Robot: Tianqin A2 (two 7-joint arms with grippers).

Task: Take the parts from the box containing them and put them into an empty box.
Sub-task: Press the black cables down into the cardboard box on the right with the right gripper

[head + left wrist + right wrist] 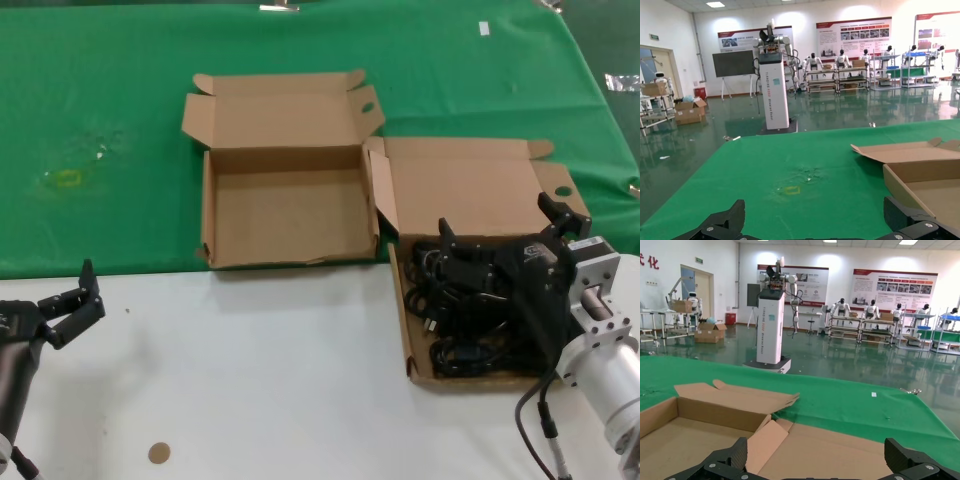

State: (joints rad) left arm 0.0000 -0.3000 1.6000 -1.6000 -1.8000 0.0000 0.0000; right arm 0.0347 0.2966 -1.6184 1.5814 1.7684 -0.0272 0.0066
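Observation:
The parts [468,325] are black coiled cords with plugs, heaped in the right-hand brown box containing them [408,330], whose lid [465,190] stands open behind. My right gripper [497,217] hovers open over the far half of that heap; in its wrist view the right gripper [820,465] faces out over the lid [840,450], the green cloth and the room, with nothing between the fingers. To the left on the green cloth lies the empty box [285,215], lid back, also the empty box [685,430] [925,175]. My left gripper [68,290] [817,227] waits open at the near left.
A white table [260,370] fills the near half, and a green cloth [100,100] covers the far half. A small brown disc [159,453] lies near the front edge. A yellowish mark [68,178] shows on the cloth at far left.

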